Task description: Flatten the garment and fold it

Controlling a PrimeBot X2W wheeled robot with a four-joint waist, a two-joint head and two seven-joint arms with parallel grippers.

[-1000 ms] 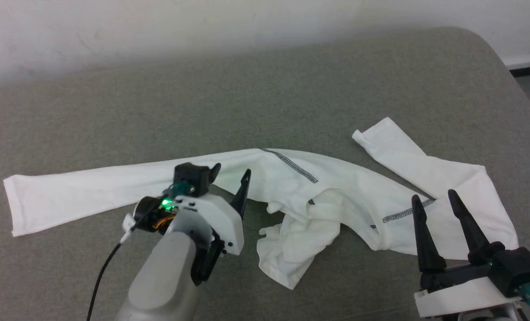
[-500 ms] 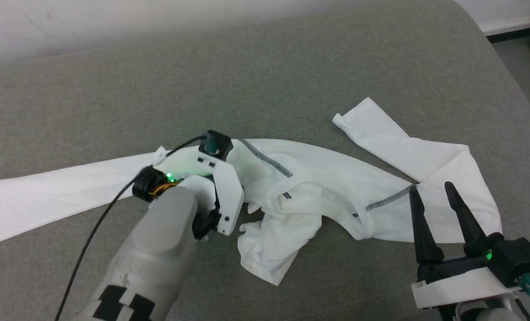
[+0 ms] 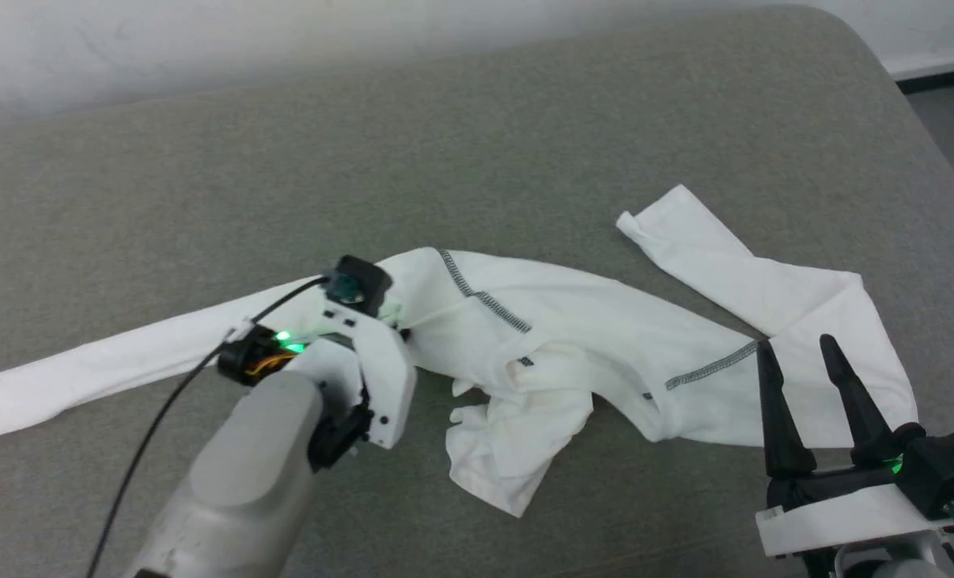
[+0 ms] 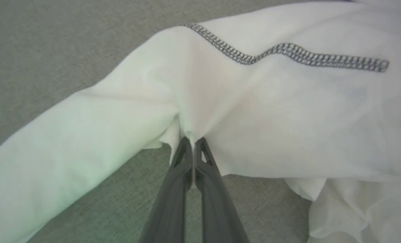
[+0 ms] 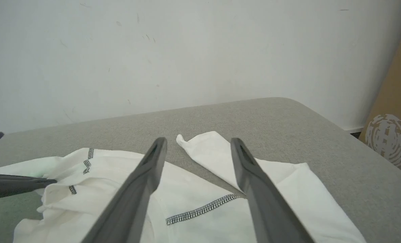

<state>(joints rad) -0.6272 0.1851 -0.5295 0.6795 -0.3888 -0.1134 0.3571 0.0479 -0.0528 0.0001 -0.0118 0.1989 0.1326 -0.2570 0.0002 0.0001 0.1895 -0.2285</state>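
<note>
Pinching the thin white long-sleeved shirt (image 3: 589, 337) at the fold where its left sleeve (image 3: 124, 365) meets the body, the left gripper (image 4: 193, 144) has its two dark fingers pressed together, with a little cloth caught between them. The shirt lies crumpled on the grey fabric-covered surface (image 3: 477, 144). Its long axis runs from the robot's left to its right. The left sleeve is stretched out flat to the left, the body is bunched in the middle, and the right sleeve (image 3: 718, 261) is bent back toward the far side.

The right gripper (image 3: 794, 345) holds nothing and its jaws stand wide. The shirt lies just ahead of and below its fingertips, near the dark grey stitched seam (image 3: 714, 369) of the right shoulder.

I think the flattening is only at its beginning. The coming move depends on the two ends of this long axis. The left arm already has its side, and the right arm is clearly the nearer one to the right shoulder. If it takes the cloth there, the two arms can pull apart along the axis and open the bunched middle. The cloth looks thin, so it may slip from a small pinch.
</note>
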